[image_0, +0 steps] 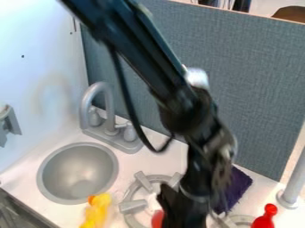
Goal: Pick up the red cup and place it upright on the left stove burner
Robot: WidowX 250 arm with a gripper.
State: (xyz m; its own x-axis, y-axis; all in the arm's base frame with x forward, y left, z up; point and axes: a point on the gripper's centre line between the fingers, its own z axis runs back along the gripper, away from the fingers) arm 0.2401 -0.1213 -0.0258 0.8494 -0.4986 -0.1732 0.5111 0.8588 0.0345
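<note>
The black gripper [179, 209] hangs low over the stove burner [136, 191] at the bottom of the view, right of the sink. A red thing [157, 219] shows close against its left side, mostly hidden; I cannot tell whether the two touch. Just right of the arm lies a dark purple cloth [238, 185], partly behind it. A yellow toy [97, 211] with an orange-red spot sits below the sink, left of the burner. Near the bottom right corner stands a red knobbed object [265, 217] by a second burner.
The round grey sink [77, 171] is at the left, with a grey faucet [107, 107] behind it. A blue-grey panel [256, 89] stands along the back, and a white wall [35, 58] at the left. A grey post [294, 182] rises at the right edge.
</note>
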